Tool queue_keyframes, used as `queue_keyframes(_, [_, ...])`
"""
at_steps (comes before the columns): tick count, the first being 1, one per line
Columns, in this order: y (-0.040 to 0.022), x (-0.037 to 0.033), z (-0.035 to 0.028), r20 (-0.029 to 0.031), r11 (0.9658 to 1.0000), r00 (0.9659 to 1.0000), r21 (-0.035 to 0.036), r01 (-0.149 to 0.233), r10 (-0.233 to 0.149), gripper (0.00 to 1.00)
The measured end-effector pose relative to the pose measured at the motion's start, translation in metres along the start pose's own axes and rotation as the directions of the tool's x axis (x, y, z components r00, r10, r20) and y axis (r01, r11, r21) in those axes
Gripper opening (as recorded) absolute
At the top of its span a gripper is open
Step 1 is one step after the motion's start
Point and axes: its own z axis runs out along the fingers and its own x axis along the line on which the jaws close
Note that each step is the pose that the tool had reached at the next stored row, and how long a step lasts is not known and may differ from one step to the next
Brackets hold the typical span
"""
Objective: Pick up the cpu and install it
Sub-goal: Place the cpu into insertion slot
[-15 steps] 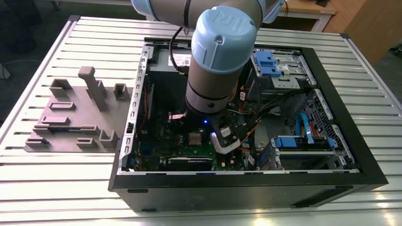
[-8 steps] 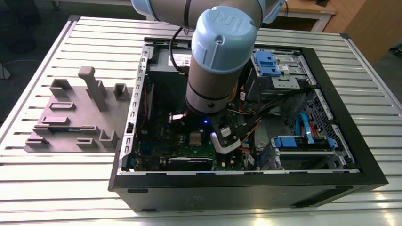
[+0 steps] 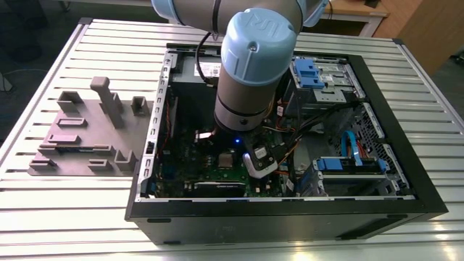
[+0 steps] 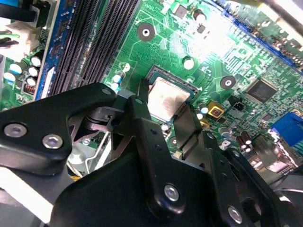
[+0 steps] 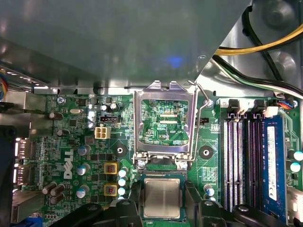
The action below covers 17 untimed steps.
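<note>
The cpu (image 5: 162,197) is a small square chip with a silver-grey top, lying flat in its socket on the green motherboard (image 5: 80,137). My gripper (image 5: 162,208) is right over it, open. One black finger (image 5: 135,195) stands on each side of the socket, with a narrow gap to the chip. In the second wrist view the cpu (image 4: 168,97) shows between the same fingers (image 4: 142,106) of the gripper (image 4: 164,106). In the exterior view the arm (image 3: 250,70) reaches down into the case above the cpu (image 3: 227,159).
The silver socket frame (image 5: 165,87) is flipped up and open beside the socket, its lever (image 5: 201,113) raised. Black memory slots (image 5: 236,156) and a blue module (image 5: 271,165) flank it. A grey metal box (image 5: 118,42) and cables (image 5: 265,42) are close. The black case (image 3: 290,217) walls surround everything; a grey fixture (image 3: 80,136) lies outside.
</note>
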Motion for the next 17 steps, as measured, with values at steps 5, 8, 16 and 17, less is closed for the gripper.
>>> queue_keyframes(5, [0.0009, 0.0006, -0.0095, 0.0004, 0.9996, 1.0, 0.0274, -0.002, 0.002, 0.95])
queue_keyframes(8, [0.0012, 0.0008, -0.0135, 0.0003, 0.9996, 1.0, 0.0275, -0.002, 0.002, 0.95])
queue_keyframes(16, [0.0013, 0.0008, -0.014, 0.0003, 0.9996, 1.0, 0.0274, -0.001, 0.001, 0.95])
queue_keyframes(17, [0.0013, 0.0008, -0.014, 0.0003, 0.9996, 1.0, 0.0274, -0.002, 0.002, 0.95])
